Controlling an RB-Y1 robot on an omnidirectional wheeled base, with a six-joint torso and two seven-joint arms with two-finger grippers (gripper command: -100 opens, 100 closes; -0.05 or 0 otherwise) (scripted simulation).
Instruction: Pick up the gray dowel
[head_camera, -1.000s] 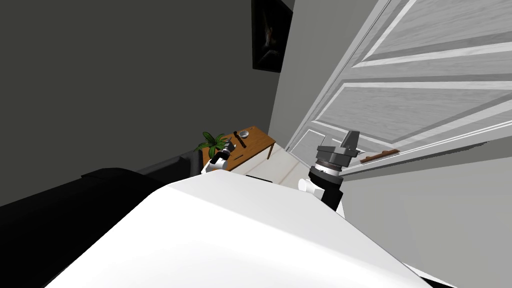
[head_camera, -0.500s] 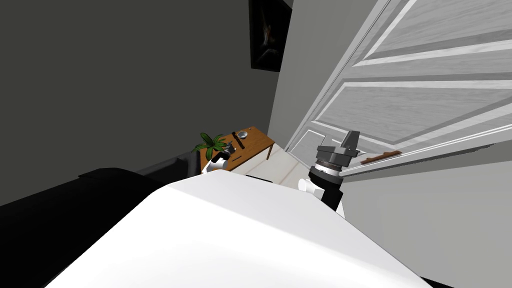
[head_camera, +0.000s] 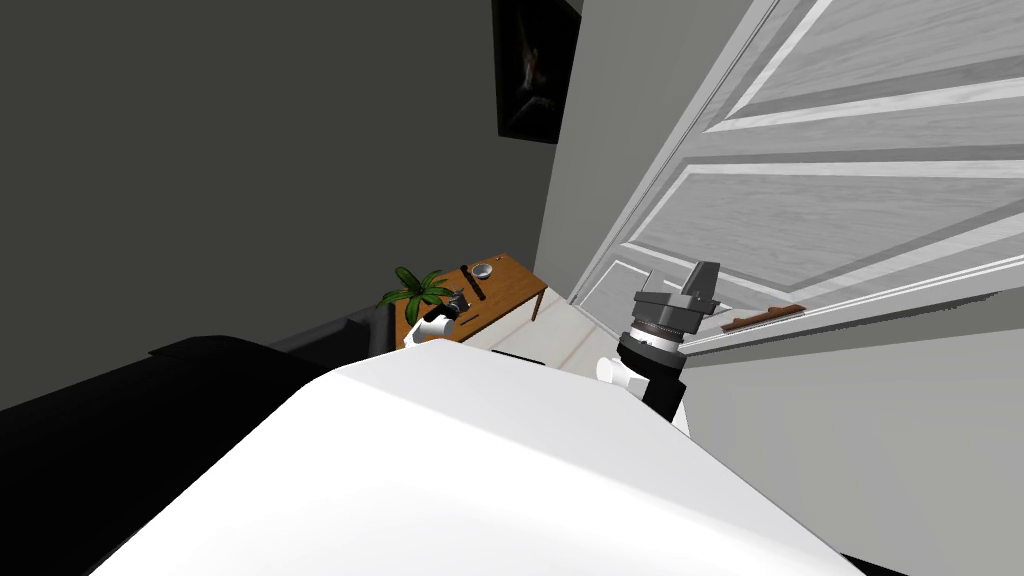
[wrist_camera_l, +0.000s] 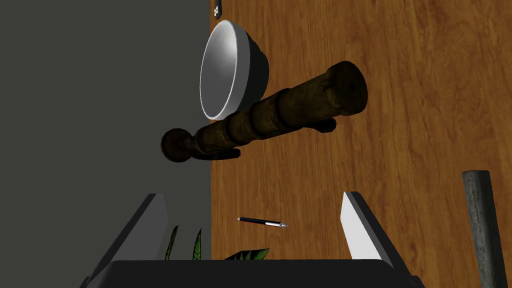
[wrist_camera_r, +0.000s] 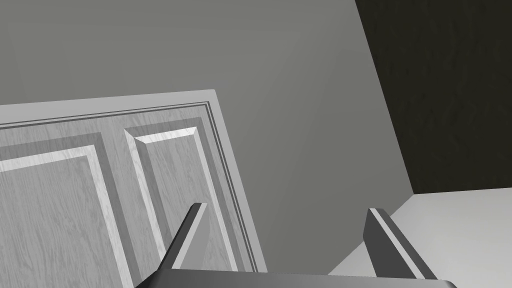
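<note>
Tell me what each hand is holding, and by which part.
Nothing is held. The left hand is open at the table, with the gray dowel untouched off to one side; the right hand is open too.

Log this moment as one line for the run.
stage: pre-grasp | left gripper: open, over wooden table | gray dowel: on table, outside fingers, not grasped | right gripper: open, facing door
</note>
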